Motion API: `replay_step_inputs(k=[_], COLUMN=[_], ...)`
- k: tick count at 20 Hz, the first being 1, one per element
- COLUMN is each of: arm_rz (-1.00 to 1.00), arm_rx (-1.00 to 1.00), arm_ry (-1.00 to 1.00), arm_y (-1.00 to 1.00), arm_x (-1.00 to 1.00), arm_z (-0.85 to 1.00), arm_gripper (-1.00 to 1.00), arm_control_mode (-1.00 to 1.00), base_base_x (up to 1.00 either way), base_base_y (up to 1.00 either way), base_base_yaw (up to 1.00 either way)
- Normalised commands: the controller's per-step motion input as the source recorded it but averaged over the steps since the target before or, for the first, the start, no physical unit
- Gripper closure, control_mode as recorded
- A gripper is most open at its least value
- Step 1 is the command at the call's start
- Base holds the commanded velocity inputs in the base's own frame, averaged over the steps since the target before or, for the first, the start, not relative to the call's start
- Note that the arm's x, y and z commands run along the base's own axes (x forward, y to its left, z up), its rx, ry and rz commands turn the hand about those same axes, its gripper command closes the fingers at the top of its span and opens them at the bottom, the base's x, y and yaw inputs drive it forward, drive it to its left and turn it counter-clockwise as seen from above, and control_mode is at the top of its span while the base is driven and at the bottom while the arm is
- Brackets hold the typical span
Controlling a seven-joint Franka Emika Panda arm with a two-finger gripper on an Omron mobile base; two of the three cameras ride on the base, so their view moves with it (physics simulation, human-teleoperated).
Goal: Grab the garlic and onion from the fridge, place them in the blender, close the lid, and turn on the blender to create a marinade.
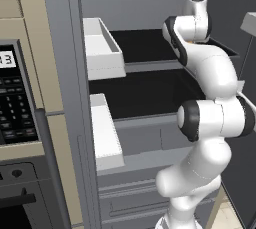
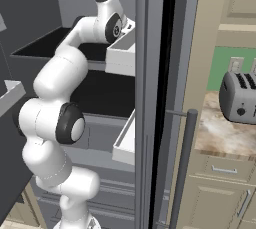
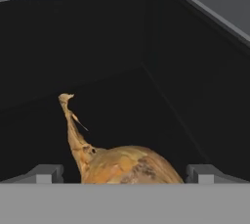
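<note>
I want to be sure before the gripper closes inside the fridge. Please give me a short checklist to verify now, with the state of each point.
1. Fridge open, arm reaching into a dark shelf: ok.
2. Target ahead of the hand: ok. A golden-brown onion with a dry stem lies just in front of the gripper.
3. Onion between the two fingertips: ok, one tip shows on each side of it.
4. Jaws open wide enough: ok, both tips stand apart from the onion.
5. Fingers low enough for a firm hold: cannot tell, the onion's lower part is hidden.
6. Garlic located: cannot tell.
</note>
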Motion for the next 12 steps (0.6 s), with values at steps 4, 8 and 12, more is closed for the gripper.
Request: replay_step_inputs(k=[4, 8, 12], arm_rz=[0.03, 0.02, 0.03], arm_rx=[0.0, -0.01, -0.01], arm_ry=[-0.03, 0.0, 0.0], arm_y=[0.0, 0.0, 0.0], arm_x=[-0.08, 0.0, -0.02], arm_z=[-0.38, -0.43, -0.44], arm_gripper=[-1.0, 1.0, 1.0], arm_control_mode=[-1.0, -1.0, -1.0], base_base_x=[0.0, 0.0, 0.0], base_base_y=[0.0, 0.0, 0.0], base_base_yaw=[0.0, 0.0, 0.0])
